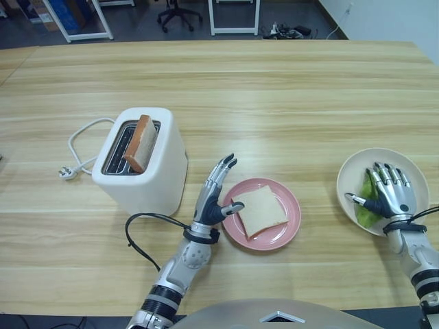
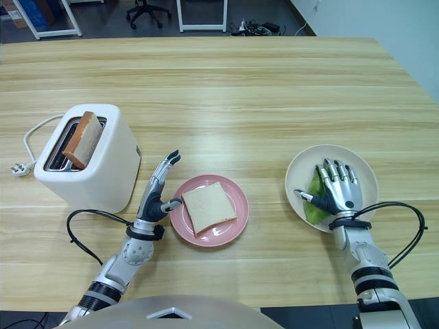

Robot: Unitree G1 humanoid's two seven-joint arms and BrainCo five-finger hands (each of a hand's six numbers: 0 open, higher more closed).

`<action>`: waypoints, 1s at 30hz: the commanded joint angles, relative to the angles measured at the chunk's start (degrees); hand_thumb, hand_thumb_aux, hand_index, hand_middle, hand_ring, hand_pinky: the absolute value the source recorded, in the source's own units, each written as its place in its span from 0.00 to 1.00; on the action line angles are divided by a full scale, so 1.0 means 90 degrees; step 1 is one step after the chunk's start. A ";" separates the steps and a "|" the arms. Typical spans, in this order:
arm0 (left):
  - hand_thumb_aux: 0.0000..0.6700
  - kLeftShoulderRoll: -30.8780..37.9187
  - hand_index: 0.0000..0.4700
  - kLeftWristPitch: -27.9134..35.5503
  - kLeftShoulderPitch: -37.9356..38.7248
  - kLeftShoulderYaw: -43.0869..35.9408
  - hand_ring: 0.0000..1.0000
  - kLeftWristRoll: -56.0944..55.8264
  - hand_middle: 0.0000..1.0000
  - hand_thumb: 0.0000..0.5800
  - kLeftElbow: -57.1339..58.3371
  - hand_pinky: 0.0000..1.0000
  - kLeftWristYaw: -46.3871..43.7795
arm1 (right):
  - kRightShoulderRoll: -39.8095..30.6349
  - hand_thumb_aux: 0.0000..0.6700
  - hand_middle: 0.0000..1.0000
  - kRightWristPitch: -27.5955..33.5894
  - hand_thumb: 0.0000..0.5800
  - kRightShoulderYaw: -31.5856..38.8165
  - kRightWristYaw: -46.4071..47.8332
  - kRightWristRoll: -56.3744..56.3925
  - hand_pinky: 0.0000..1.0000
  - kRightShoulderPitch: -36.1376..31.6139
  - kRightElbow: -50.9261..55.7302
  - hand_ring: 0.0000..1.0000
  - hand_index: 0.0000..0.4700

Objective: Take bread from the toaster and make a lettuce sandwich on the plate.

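while bread (image 1: 260,211) lies on the plate (image 1: 285,233), the right hand (image 1: 391,195) covers lettuce (image 1: 365,210).

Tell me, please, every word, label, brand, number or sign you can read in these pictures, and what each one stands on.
No text can be read anywhere.
toaster: plain white walls; a small dark mark on its side is too small to tell.
pink plate, cream plate, table: no print.
blue box in the room behind: any print is too blurred to read.
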 commanded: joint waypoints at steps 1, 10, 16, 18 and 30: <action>0.00 0.0012 0.00 0.0038 0.0105 0.0036 0.00 0.0049 0.00 0.00 -0.0063 0.00 -0.0044 | 0.0081 0.51 0.00 0.0129 0.76 0.0272 0.0168 0.0167 0.00 0.0378 -0.0063 0.00 0.51; 0.00 -0.0018 0.00 0.0038 0.0137 0.0043 0.00 0.0053 0.00 0.00 -0.0014 0.00 -0.0059 | -0.0189 0.19 0.00 0.0320 0.35 -0.0082 0.0018 0.0520 0.00 0.0688 -0.1456 0.00 0.19; 0.00 -0.0067 0.00 0.0054 0.0230 0.0029 0.00 0.0098 0.00 0.00 -0.0031 0.00 -0.0013 | -0.0458 0.00 0.00 0.0449 0.00 -0.0804 0.0101 0.0755 0.00 0.1296 -0.2620 0.00 0.00; 0.00 -0.0085 0.00 0.0062 0.0260 0.0026 0.00 0.0110 0.00 0.00 -0.0040 0.00 -0.0002 | -0.0548 0.00 0.00 0.0455 0.00 -0.1148 0.0217 0.0897 0.00 0.1572 -0.3036 0.00 0.00; 0.00 -0.0118 0.00 0.0073 0.0334 0.0010 0.00 0.0161 0.00 0.00 -0.0094 0.00 0.0018 | -0.0782 0.00 0.00 0.0332 0.00 -0.1199 0.0797 0.0680 0.00 0.2508 -0.2863 0.00 0.00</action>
